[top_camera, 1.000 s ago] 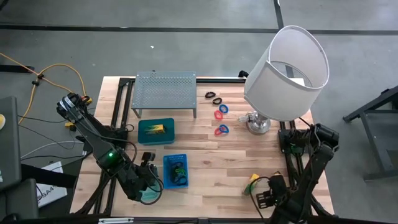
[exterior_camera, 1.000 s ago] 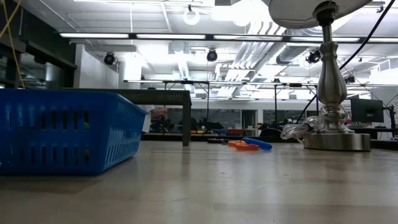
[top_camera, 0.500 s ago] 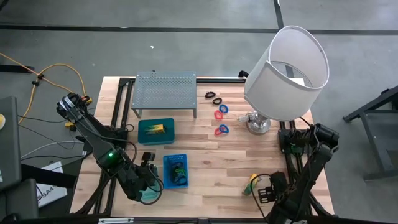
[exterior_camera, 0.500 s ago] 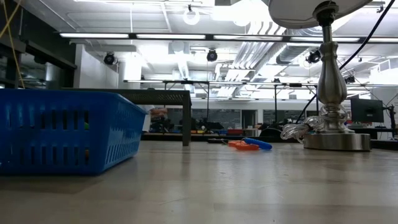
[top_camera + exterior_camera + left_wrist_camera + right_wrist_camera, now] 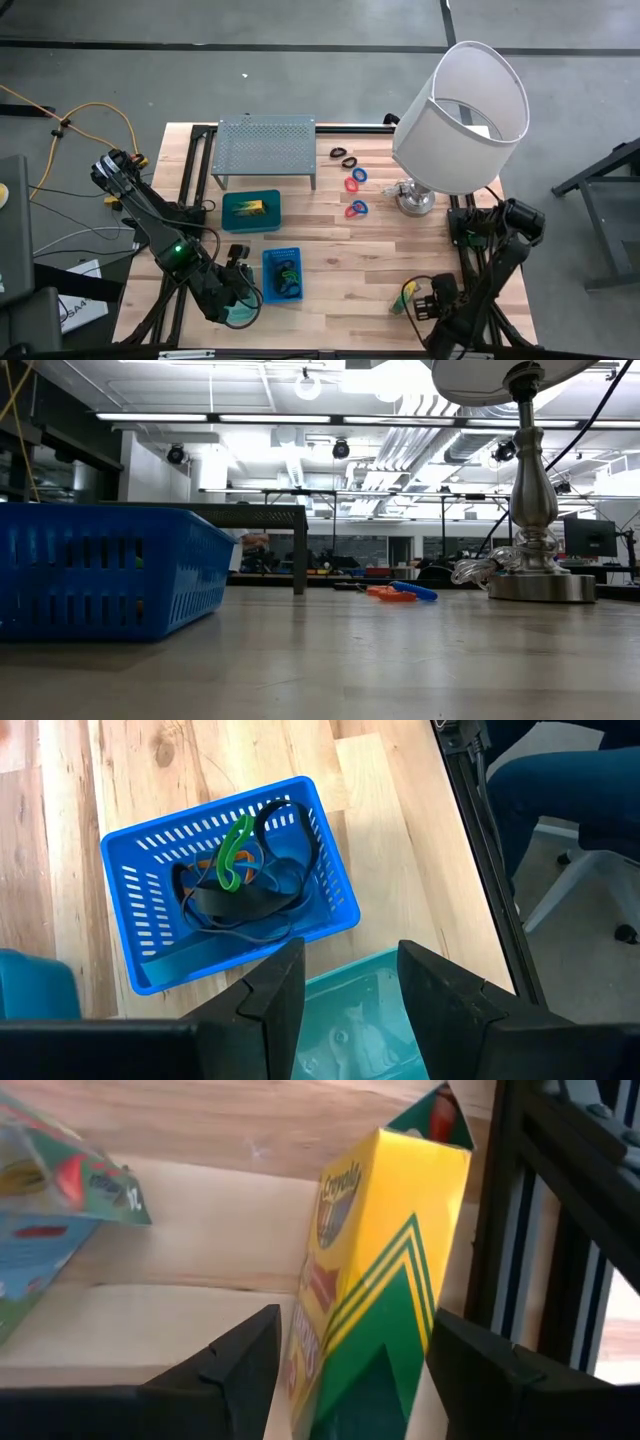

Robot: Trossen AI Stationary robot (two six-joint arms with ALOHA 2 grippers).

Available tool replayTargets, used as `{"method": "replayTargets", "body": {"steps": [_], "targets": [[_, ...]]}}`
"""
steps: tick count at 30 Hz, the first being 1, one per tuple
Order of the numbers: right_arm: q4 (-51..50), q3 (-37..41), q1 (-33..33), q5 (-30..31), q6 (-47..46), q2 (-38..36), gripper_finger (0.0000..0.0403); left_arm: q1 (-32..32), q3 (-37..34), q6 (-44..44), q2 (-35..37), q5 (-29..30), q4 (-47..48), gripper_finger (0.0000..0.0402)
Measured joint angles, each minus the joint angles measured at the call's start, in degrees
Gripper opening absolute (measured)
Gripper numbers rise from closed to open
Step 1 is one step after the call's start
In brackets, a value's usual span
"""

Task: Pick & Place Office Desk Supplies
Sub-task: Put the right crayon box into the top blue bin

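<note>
Your right gripper has slid a little closer to the crayon box over the last second, near the table's front edge on the lamp side; nothing else has moved. That reads as the final approach to a pick, not yet a grasp. Its fingers stand partly open, nothing held; the right wrist view shows the crayon box standing between them, touch not clear, with another packet lying beside it that the overhead shot hides. Your left gripper waits just beside the blue basket, fingers partly open over a teal tray, holding nothing. The left wrist view shows black bands and a green loop already in that basket. Red and blue rings and black loops lie between the lamp and the grey rack, still to pick.
</note>
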State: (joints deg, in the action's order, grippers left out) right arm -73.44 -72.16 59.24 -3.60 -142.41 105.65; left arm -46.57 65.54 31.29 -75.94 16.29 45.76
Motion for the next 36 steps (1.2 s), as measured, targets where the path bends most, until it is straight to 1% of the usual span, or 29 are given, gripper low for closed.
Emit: {"method": "replayTargets", "body": {"steps": [10,13,21,26,29,36], "targets": [[0.9,1.6,-0.4,0.4,0.1,0.0,0.0222,0.0,0.0,0.0,0.0,0.0,0.0,0.0152],[0.9,1.6,-0.4,0.4,0.1,0.0,0.0205,0.0,0.0,0.0,0.0,0.0,0.0,0.0152],[0.9,1.6,-0.4,0.4,0.1,0.0,0.0141,0.0,0.0,0.0,0.0,0.0,0.0,0.0152],[0.9,1.6,-0.4,0.4,0.2,0.0,0.0117,0.0,0.0,0.0,0.0,0.0,0.0,0.0152],[0.8,1.6,-0.4,0.4,0.2,0.0,0.0113,0.0,0.0,0.0,0.0,0.0,0.0,0.0152],[0.8,1.6,-0.4,0.4,0.2,0.0,0.0118,0.0,0.0,0.0,0.0,0.0,0.0,0.0152]]}}
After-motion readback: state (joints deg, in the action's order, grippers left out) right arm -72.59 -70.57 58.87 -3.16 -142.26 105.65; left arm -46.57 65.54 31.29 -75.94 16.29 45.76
